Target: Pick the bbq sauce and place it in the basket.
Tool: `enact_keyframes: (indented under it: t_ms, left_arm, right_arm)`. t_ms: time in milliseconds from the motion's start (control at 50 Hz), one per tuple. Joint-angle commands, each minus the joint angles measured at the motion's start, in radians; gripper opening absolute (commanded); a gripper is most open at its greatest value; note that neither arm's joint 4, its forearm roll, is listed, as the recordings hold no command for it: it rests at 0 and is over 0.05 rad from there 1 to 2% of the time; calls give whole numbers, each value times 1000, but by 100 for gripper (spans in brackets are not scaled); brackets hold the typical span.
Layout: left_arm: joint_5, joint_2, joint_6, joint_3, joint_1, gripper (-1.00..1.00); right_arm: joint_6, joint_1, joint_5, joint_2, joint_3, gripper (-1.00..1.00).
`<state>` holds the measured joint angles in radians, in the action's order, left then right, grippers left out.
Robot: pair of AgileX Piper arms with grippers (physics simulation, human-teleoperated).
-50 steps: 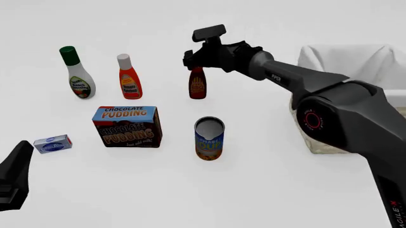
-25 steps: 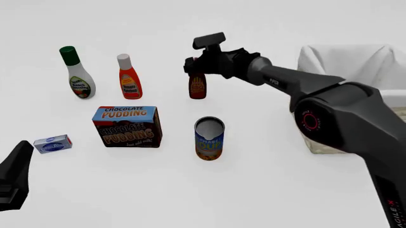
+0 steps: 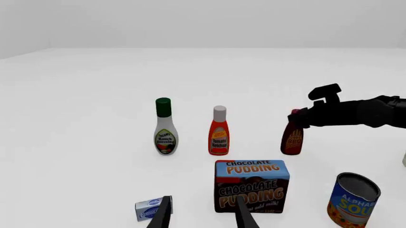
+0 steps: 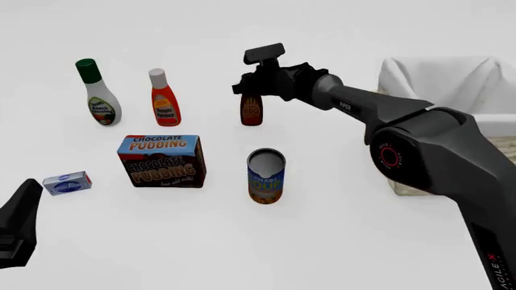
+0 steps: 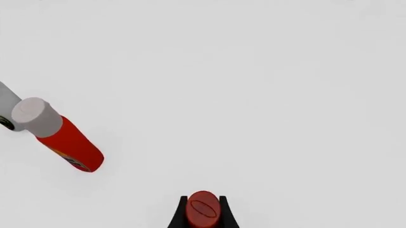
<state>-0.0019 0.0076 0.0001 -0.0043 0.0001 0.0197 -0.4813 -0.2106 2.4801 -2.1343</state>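
Note:
The bbq sauce (image 4: 251,112), a slim dark reddish-brown bottle with a dark red cap, stands upright on the table at the back centre. My right gripper (image 4: 252,90) is down over its top. In the right wrist view the two fingers hug the red cap (image 5: 203,212) on both sides. The bottle also shows in the left wrist view (image 3: 292,140). The basket (image 4: 439,64), with its white cloth lining, stands at the far right, partly behind the right arm. My left gripper (image 3: 201,219) is open and empty, low at the near left (image 4: 20,219).
A white bottle with a green cap (image 4: 98,96) and an orange-red bottle with a white cap (image 4: 164,100) stand left of the bbq sauce. A chocolate pudding box (image 4: 161,161), an open soup can (image 4: 266,176) and a small blue-white box (image 4: 67,182) lie nearer.
My right gripper has come down over the bbq sauce and its fingers now sit around the cap. The bottle still stands on the table. The left arm has not moved.

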Motion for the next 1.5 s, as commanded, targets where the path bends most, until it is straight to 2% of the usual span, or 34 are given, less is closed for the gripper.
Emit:
enact_keyframes:
  t_ms: [20, 300, 500, 760, 800, 1260, 1500]
  left_arm:
    - [0, 0, 0, 0, 0, 100]
    - [0, 0, 0, 0, 0, 100]
    - [0, 0, 0, 0, 0, 100]
    - [0, 0, 0, 0, 0, 100]
    - [0, 0, 0, 0, 0, 100]
    - [0, 0, 0, 0, 0, 100]
    - [0, 0, 0, 0, 0, 100]
  right_arm:
    - [-9, -2, 9, -3, 7, -100]
    - [-4, -8, 16, -71, 47, -100]
    - [10, -11, -11, -125, 29, -100]
    - [20, -22, -25, -220, 64, -100]
    - [36, -18, -43, -241, 66, -100]
    - [66, -32, -67, -483, 215, -100]
    - [76, -29, -103, -556, 215, -100]
